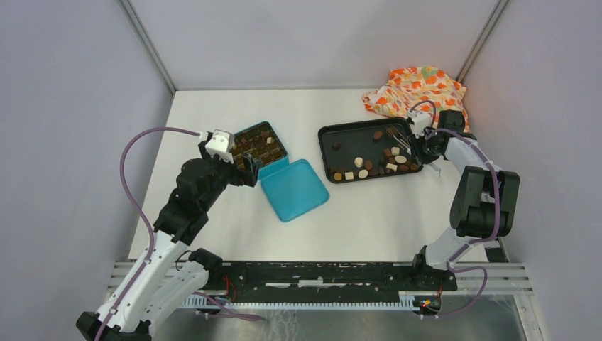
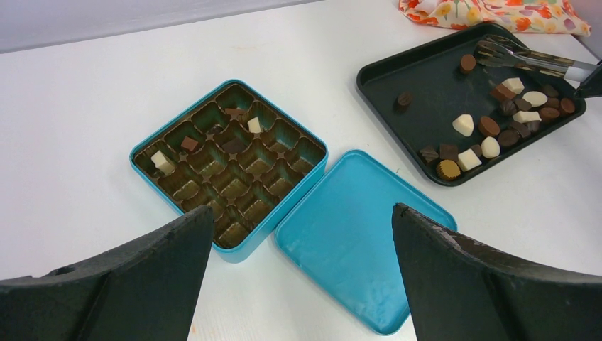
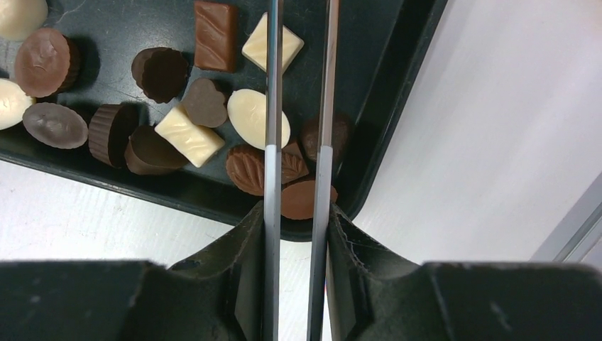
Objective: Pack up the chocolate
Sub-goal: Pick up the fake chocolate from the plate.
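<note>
Half closed at the right gripper [image 3: 297, 213], pinching the tongs [image 3: 275, 85] by their two steel arms, one flat against each finger. Holds those arms close and almost parallel, out over the right end of the tray [image 3: 121, 28]. Crosses with them a cluster of chocolate [image 3: 245, 117]: cream ovals and blocks, light brown cups and a leaf shape, dark rounds, all loose on the tray floor. Hides the tong tips from the right wrist view; from the left wrist, places them low over the tray's far side near a lone brown round, touching or not impossible to tell.

Just beyond the tray's far right corner, the cloth [image 1: 419, 85], crumpled. Well to the left, the box [image 2: 284, 204], with a handful of cream and brown pieces in its moulded cups. Against its near right side, the lid [image 2: 355, 227], flat on the table [image 1: 369, 220], on the tray's side of the box.

Spread to the full at the left gripper [image 2: 299, 213], gripping nothing; hangs over the near edges of box and lid.

Underneath, white table; around, pale grey walls [image 1: 305, 42] with metal posts [image 1: 149, 46] in the far corners; along the near edge, a black rail [image 1: 319, 273].
</note>
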Motion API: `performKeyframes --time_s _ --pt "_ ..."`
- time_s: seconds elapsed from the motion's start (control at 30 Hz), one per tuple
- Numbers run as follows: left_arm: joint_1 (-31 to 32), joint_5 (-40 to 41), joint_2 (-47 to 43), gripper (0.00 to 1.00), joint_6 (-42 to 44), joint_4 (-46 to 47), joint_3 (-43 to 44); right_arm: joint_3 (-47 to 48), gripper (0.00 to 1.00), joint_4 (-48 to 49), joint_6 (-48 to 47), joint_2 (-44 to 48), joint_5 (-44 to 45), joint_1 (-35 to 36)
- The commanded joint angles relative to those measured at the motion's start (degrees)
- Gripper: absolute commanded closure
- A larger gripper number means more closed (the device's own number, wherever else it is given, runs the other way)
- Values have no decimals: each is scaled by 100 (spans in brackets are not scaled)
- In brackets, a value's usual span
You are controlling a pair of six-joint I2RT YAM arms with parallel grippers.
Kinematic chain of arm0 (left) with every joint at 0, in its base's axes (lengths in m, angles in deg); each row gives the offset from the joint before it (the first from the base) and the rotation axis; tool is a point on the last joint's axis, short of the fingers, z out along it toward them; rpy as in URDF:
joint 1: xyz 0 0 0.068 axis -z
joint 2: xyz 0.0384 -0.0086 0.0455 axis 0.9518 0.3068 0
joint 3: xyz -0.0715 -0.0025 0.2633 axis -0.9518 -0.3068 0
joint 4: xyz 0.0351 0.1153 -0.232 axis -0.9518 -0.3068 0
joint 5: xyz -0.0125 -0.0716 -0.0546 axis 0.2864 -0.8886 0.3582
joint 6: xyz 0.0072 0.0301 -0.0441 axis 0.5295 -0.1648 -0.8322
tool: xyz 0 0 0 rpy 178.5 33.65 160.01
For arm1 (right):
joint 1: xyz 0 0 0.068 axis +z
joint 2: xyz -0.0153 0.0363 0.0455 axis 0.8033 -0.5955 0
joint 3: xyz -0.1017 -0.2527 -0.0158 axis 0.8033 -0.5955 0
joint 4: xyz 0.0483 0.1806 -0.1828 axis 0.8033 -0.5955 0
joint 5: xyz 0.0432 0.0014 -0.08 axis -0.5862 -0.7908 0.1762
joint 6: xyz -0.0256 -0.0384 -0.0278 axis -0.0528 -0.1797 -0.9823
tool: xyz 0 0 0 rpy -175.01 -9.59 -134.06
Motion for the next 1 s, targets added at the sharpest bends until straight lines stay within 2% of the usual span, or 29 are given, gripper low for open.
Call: performKeyframes --time_s 0.0,0.27,0.63,0.83,0.97 --pt "-25 -46 -79 0 -26 132 120 50 84 154 10 203 125 15" --pt "-25 -34 -91 0 -26 132 120 -245 89 283 -45 734 -151 21" --pt "-26 2 -89 0 -23 130 111 -520 91 244 -83 1693 -2115 114" --pt "-28 24 -59 0 -23 130 111 -351 92 140 -69 1827 -2613 588" --pt "-26 36 -47 0 -14 130 117 12 91 -48 -160 1648 -2623 1209"
